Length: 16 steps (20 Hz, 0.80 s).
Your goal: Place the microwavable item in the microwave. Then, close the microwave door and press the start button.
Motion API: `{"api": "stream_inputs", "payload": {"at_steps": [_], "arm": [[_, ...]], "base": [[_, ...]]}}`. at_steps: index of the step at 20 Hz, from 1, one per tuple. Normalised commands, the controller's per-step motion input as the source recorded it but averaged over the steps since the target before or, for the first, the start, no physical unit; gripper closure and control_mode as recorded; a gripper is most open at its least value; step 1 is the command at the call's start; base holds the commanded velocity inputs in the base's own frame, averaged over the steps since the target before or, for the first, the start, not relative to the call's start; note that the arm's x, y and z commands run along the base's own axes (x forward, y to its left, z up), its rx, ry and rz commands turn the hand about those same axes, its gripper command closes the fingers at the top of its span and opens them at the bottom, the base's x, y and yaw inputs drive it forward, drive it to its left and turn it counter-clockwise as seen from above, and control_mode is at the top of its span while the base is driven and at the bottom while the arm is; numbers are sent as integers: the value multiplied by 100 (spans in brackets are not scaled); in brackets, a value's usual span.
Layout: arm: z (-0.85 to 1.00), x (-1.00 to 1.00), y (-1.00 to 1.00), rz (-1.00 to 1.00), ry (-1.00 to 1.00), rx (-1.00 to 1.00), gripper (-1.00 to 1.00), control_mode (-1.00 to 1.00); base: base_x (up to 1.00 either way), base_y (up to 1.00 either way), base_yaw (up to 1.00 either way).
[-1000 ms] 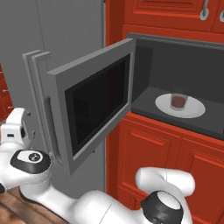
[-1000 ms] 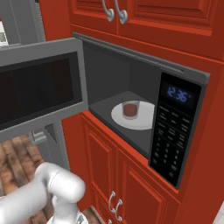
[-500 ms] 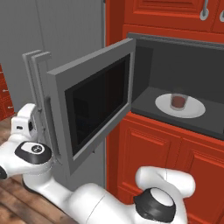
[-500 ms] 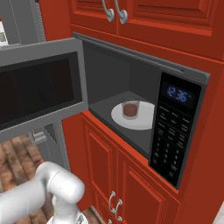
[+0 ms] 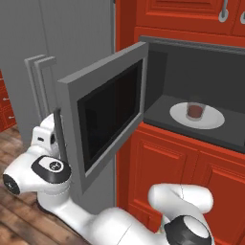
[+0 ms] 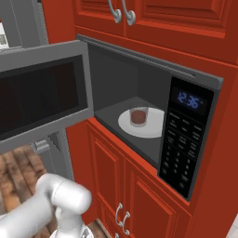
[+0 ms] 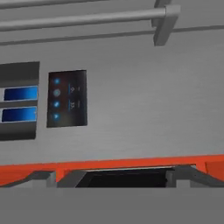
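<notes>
The microwave (image 5: pixel 158 62) (image 6: pixel 195 79) stands open between red cabinets. On the round white plate (image 5: pixel 213 119) (image 6: pixel 155 128) inside it sits the microwavable item (image 5: pixel 195 110) (image 6: pixel 138 116), a small reddish-brown cup standing upright. The microwave door (image 5: pixel 107 115) (image 6: pixel 42 100) swings out to the left, and its thin handle (image 5: pixel 58 131) shows at its outer edge. My white arm (image 5: pixel 50 170) bends low to the left, with the hand just behind the door's outer edge. My gripper (image 7: pixel 113 177) faces the grey fridge front, its fingers (image 7: pixel 41 178) wide apart and open, holding nothing.
The grey fridge (image 5: pixel 57 38) stands left of the microwave, with its dispenser panel (image 7: pixel 66 98) and a bar handle (image 7: pixel 87 19) close to my hand. The microwave's button panel (image 6: pixel 183 148) is at the right. Red cabinet doors (image 6: pixel 121 186) lie below, with wooden floor (image 5: pixel 14 210).
My arm's hand and wrist have swung rightward, closer to the outer edge of the open microwave door. The door has swung slightly toward closed; the cup and plate have not moved.
</notes>
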Motion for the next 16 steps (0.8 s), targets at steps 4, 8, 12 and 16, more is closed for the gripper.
{"api": "stream_inputs", "payload": {"at_steps": [4, 8, 12, 16], "arm": [[10, -50, -100, -13, -6, 11, -100, -100], [6, -64, -97, -14, -7, 12, -100, -100], [7, -52, -96, -16, -7, 12, -100, -100], [2, -39, -98, -18, -6, 12, -100, -100]], "base": [[0, 0, 0], [0, 0, 0], [0, 0, 0], [0, 0, 0]]}}
